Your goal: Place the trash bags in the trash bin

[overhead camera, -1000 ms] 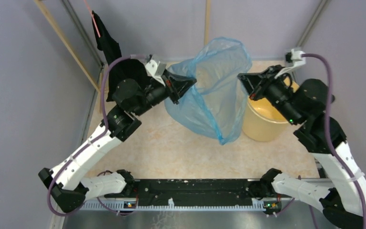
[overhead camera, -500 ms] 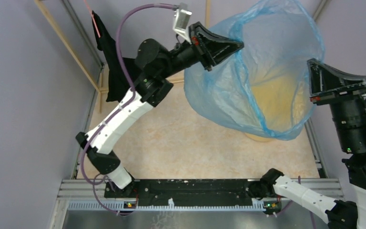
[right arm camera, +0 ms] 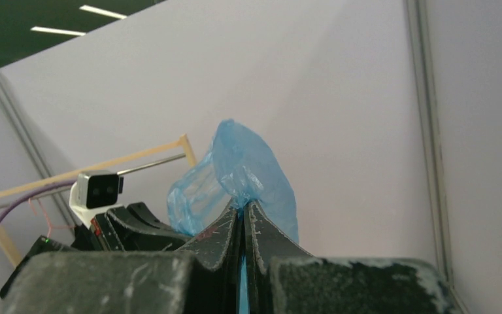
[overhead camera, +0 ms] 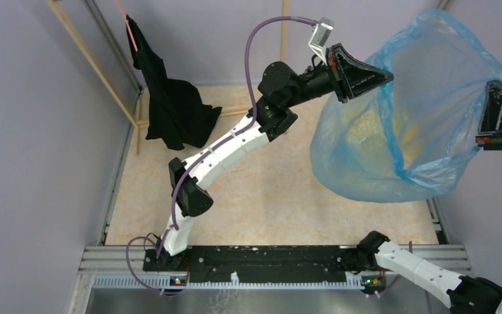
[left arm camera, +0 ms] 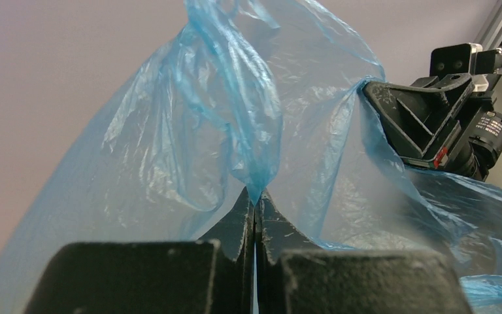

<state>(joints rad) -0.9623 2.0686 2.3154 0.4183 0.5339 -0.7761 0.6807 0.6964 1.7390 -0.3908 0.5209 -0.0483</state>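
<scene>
While both arms reach up high, the trash bag (overhead camera: 425,124) hangs in the air between them, over the far right part of the table (overhead camera: 255,196). The left gripper (overhead camera: 387,75) is pinched tight on the bag's left rim, with blue film squeezed between its two fingers (left arm camera: 238,219). The right gripper (overhead camera: 490,88) is pinched tight on the right rim, close to the right edge of the top view. The rim is pulled wide, so the mouth gapes open. The trash bin (overhead camera: 369,147) shows only as a yellow blur through the film, under the bag. The tan table spreads out to the left of the bag, as far as the black cloth (overhead camera: 170,111) hanging on the wooden rack (overhead camera: 91,60).
</scene>
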